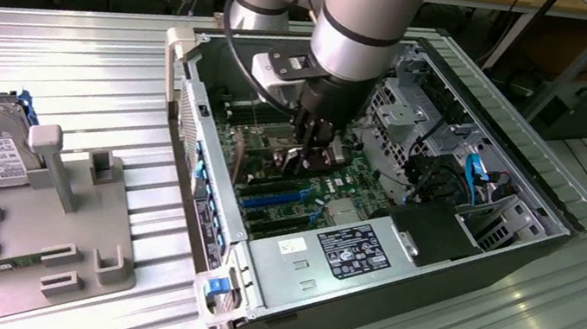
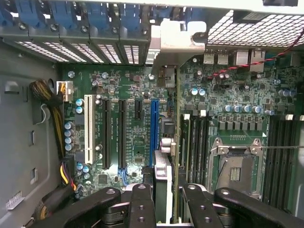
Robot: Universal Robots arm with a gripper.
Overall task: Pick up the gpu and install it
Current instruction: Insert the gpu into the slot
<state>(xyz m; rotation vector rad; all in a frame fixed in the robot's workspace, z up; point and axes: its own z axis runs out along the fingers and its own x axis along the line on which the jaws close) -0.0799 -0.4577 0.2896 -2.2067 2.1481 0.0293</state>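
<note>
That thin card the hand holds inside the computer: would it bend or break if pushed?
Probably stiff: the gpu runs straight, edge-on, up to its silver bracket. Likely light: the hand carries it by a narrow pinch at one edge. Possibly fragile: a thin board, so hard sideways pushes might crack it.

Ribbed shiny metal table [image 1: 74, 71]; matt black fingers [image 2: 141, 204].

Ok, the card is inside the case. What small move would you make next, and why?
Probably a slight sideways shift toward the blue slot before lowering. The tool grips the gpu edge-on above the motherboard, and the card's edge appears to sit beside that slot, toward the memory slots, not over it.
</note>
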